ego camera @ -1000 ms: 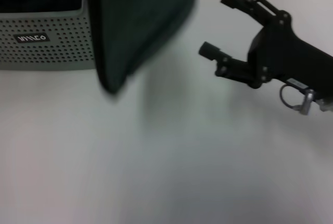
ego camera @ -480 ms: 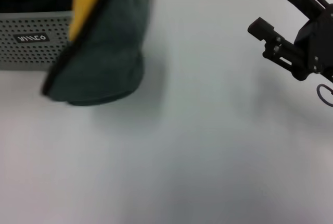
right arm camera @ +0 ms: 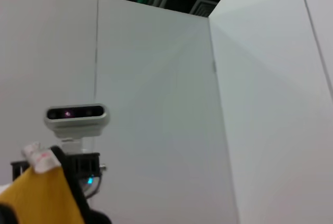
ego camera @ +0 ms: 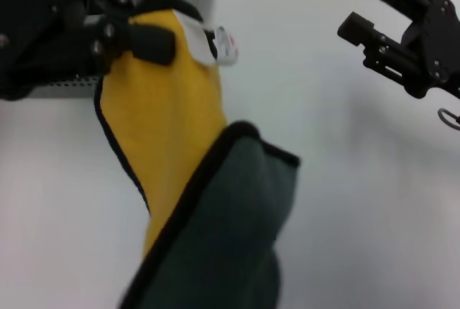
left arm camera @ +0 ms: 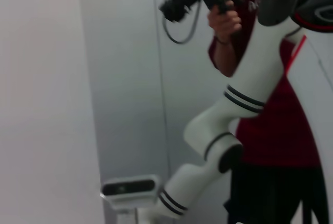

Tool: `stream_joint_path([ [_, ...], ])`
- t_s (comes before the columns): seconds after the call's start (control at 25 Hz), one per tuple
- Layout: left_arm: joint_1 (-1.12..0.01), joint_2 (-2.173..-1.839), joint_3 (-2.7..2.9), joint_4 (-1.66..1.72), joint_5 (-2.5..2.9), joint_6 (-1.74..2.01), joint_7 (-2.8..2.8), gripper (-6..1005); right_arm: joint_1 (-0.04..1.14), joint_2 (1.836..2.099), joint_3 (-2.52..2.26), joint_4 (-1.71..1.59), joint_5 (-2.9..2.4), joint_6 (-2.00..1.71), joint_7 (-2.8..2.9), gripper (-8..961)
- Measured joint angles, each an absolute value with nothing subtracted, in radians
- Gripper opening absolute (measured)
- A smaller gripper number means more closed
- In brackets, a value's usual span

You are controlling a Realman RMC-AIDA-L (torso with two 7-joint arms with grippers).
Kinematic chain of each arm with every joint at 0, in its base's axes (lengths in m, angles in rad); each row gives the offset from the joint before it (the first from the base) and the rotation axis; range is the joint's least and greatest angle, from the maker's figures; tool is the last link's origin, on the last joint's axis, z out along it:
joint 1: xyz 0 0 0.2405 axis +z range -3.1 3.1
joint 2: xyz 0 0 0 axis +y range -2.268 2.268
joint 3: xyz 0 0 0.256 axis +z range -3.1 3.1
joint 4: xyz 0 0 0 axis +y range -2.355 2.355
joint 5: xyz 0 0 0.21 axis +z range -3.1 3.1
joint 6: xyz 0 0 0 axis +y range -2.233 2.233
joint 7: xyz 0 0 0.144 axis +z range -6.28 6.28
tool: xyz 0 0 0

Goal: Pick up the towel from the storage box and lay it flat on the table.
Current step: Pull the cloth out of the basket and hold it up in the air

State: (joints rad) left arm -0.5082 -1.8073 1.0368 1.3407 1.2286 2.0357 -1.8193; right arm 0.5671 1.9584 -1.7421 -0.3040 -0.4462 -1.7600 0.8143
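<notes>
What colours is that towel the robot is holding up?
The towel is yellow on one face, dark grey-green on the other, black-edged; clearest in head view.

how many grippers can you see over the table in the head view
2: the left gripper at the upper left, shut on the towel by its top edge; the right gripper at the upper right, open and empty.

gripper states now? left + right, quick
Left gripper: shut on the towel, holding its top edge above the table.
Right gripper: open, empty.

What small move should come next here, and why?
Probably the right gripper, open and apart at the far right, should move toward the hanging towel to take a free corner. The left gripper holds it by one edge near the tag, folded, above the table.
</notes>
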Motion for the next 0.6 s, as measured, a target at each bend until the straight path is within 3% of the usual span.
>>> stream_joint_path([
  [0.08,-0.508,-1.805,1.053,1.342,1.229,2.036,-1.819,30,0.582,1.937,-1.74,-0.31,-0.492,-1.768,0.882,697],
  [0.2,-0.508,-1.802,1.08,1.343,1.226,2.036,-1.819,29,0.626,1.87,-1.739,-0.311,-0.604,-1.793,0.989,673],
  [0.24,-0.508,-1.802,1.086,1.343,1.223,2.037,-1.819,29,0.626,1.87,-1.739,-0.311,-0.604,-1.793,0.989,665],
  [0.28,-0.508,-1.801,1.093,1.343,1.221,2.037,-1.819,29,0.658,1.826,-1.739,-0.304,-0.665,-1.798,1.045,657],
  [0.44,-0.514,-1.805,1.119,1.354,1.213,2.038,-1.82,29,0.721,1.748,-1.738,-0.296,-0.767,-1.807,1.117,657],
  [0.6,-0.534,-1.809,1.157,1.359,1.199,2.039,-1.824,29,0.762,1.715,-1.737,-0.289,-0.828,-1.83,1.127,658],
])
